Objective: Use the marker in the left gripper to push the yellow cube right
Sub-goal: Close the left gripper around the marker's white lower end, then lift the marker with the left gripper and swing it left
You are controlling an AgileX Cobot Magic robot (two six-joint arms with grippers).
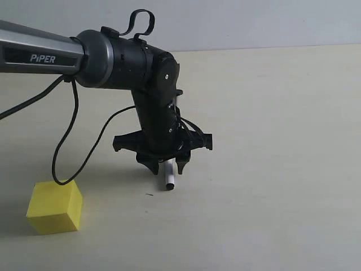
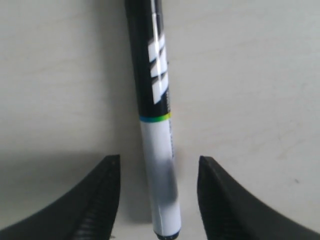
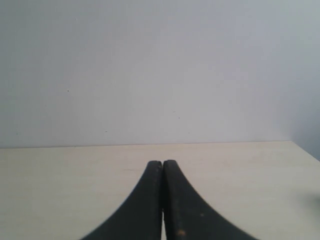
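Observation:
The marker lies flat on the table, white barrel end toward the front. My left gripper points down over it, open, with one finger on each side. In the left wrist view the marker runs between the two fingertips with a gap on both sides, so nothing grips it. The yellow cube sits at the front left, well to the left of the gripper and the marker. My right gripper is shut on nothing, high above the bare table, and does not show in the exterior view.
A black cable hangs in a loop from the PiPER arm, down to just above the cube. The pale table reaches back to a grey wall.

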